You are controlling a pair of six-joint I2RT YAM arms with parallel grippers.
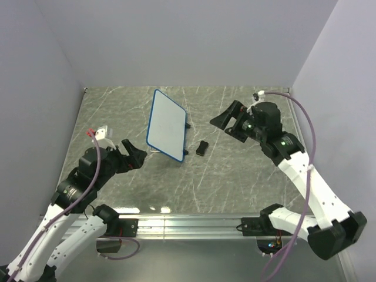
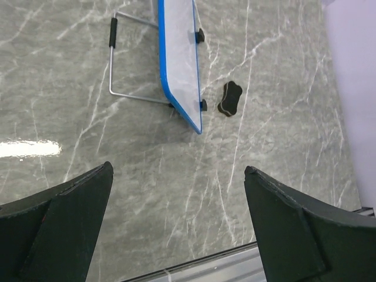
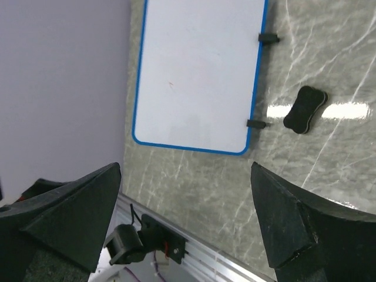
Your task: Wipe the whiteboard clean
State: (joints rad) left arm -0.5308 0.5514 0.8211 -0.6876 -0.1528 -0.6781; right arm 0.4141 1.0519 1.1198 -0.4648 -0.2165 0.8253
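The whiteboard (image 1: 167, 124), white with a thin blue frame, stands tilted on the grey marbled table (image 1: 235, 182), a little left of centre and towards the back. A bent wire stand (image 2: 126, 94) props it from behind, on the side nearer the left arm. Its writing face is turned towards the right arm. In the right wrist view that face (image 3: 197, 76) looks almost wholly white, with only a faint speck near the middle. Two small black feet (image 3: 267, 38) stick out from the board's lower edge and meet the tabletop.

A small dark eraser (image 1: 202, 148) with a pinched waist lies flat on the table just beside that lower edge, apart from the board and touched by neither arm.

The left gripper (image 1: 134, 154) hangs over the table to the board's left, its fingers spread wide and holding nothing. Its wrist camera sees the board (image 2: 179, 59) edge-on, with the eraser (image 2: 230, 98) beyond it. The right gripper (image 1: 226, 123) is raised to the right of the board and points at its face. It too is spread wide and empty, with board and eraser (image 3: 305, 110) framed between its fingers.

A metal rail (image 1: 188, 223) carrying both arm bases runs along the near edge, and pale walls close in the other three sides.
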